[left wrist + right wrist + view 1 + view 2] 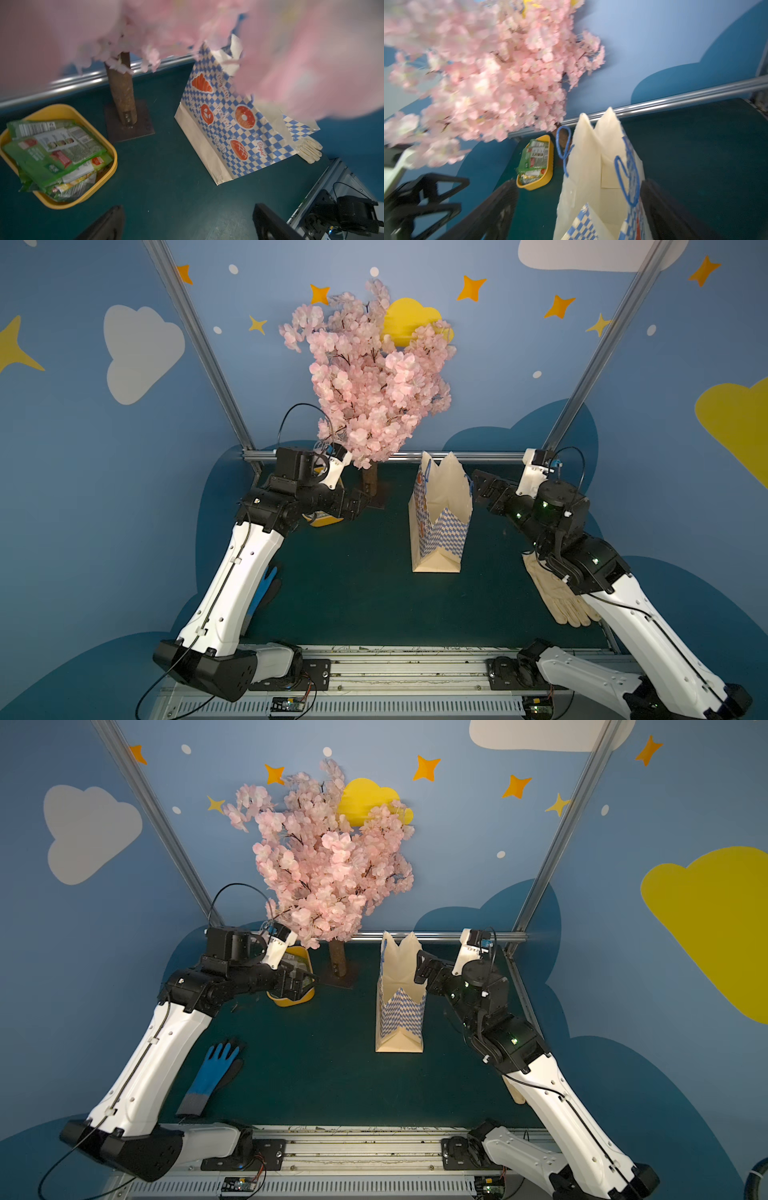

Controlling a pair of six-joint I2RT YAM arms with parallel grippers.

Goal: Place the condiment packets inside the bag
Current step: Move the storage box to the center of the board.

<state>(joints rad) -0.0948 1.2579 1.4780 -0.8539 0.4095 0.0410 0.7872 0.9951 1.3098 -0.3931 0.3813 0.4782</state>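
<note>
The condiment packets (54,149), green and white sachets, lie heaped in a yellow tray (62,109) at the back left; a top view shows them as well (296,962), as does the right wrist view (535,160). The bag (440,526) (401,1011) stands upright and open right of centre, with blue cord handles (626,180). My left gripper (188,209) (300,982) hovers open over the tray's near end, nothing between its fingers. My right gripper (578,186) (482,489) is open at the bag's upper right rim, the bag's mouth (593,187) showing between its fingers.
A pink blossom tree (374,377) stands on a brown base plate (128,128) between tray and bag, its branches reaching near my left gripper. A blue glove (216,1077) lies front left, a cream glove (557,601) front right. A metal rail (478,456) edges the back.
</note>
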